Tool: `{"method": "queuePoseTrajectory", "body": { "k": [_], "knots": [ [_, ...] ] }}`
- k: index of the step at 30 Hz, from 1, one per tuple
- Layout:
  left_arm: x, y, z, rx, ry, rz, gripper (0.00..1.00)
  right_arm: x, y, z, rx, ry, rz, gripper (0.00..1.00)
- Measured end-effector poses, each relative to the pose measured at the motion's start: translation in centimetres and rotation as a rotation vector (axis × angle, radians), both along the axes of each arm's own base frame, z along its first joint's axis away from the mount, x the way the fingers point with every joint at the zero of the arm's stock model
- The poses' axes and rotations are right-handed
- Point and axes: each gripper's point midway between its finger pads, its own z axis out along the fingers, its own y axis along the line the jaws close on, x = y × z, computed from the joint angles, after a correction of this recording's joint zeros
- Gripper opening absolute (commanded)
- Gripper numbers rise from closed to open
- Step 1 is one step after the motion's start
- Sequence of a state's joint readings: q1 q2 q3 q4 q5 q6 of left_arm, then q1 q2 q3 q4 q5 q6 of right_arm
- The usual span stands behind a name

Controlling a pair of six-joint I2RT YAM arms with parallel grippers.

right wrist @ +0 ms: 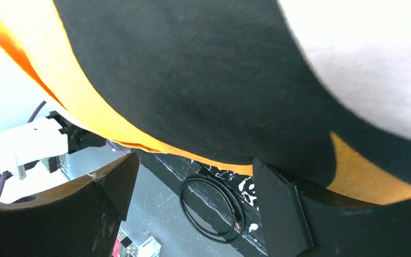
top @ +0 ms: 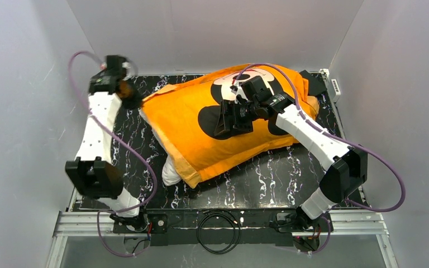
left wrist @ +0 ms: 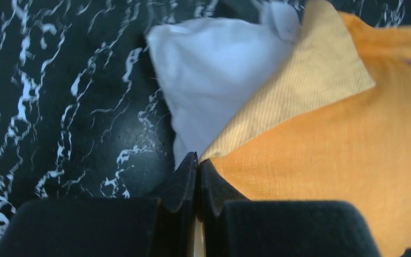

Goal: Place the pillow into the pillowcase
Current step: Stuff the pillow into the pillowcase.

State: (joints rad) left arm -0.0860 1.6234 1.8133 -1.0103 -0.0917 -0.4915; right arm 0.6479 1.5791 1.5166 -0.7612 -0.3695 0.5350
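**Stuffing job nearly done, one corner poking out**

Looking at it from above, the bright orange fabric pillowcase (top: pixel 184 123) lies slantwise across the black marble-pattern table (top: pixel 290 167). It's plump, so I'd say most of the big off-white soft pillow (left wrist: pixel 214 69) is already inside. One white corner sticks out of the open end at the near left, past the paler ribbed hem.

The left gripper (left wrist: pixel 197 166) is at the far-left corner of the opening, fingers fully together, tips right where hem meets pillow. Can't tell if there's actually a fold of fabric pinched in there or if it just closed beside it. My guess is it's on the move to pull the mouth of the case over that leftover corner.

The right gripper (right wrist: pixel 192 163) sits over the middle of the case, jaws spread wide with nothing between them, right up against the bulging fabric. It looks to me like a hold-down, so the whole bundle won't slide when the other side tugs.

Writing-wise: nothing readable. The only marking is the black-and-white Mickey Mouse face print (top: pixel 212 117), facing up and half hidden under the right arm. No lettering or brand tag shows in any view.
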Motion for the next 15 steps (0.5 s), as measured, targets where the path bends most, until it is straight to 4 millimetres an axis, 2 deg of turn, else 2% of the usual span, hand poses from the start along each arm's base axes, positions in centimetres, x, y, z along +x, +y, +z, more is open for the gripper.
{"method": "queuePoseTrajectory", "body": {
  "k": [2,3,5,7,9,10,12,15],
  "knots": [
    [-1.4,3.7,-1.2,-0.098,0.004,0.124,0.0,-0.1,-0.1,-0.4,-0.011,0.007,0.007,0.87],
    [-2.0,4.7,-1.8,-0.148,0.011,0.166,0.01,-0.1,0.0,-0.7,-0.015,0.013,0.012,0.87],
    [-4.0,6.8,-3.6,-0.251,0.047,0.265,0.17,-0.1,0.0,-1.3,-0.027,0.026,0.018,0.87],
    [-5.9,8.8,-5.6,-0.339,0.094,0.369,0.41,-0.1,-0.1,-1.8,-0.039,0.037,0.02,0.87],
    [-7.4,10.5,-7.6,-0.395,0.142,0.469,0.56,-0.1,-0.2,-2.1,-0.052,0.039,0.024,0.87],
    [-8.0,10.6,-8.4,-0.425,0.16,0.5,0.6,-0.1,-0.3,-2.1,-0.056,0.038,0.027,0.87],
    [-8.8,9.3,-9.4,-0.49,0.191,0.51,0.63,-0.3,-0.5,-2.1,-0.069,0.04,0.034,0.87],
    [-9.7,7.1,-8.8,-0.555,0.188,0.488,0.67,-0.3,-0.6,-1.2,-0.071,0.02,0.052,0.88]
  ]
}}
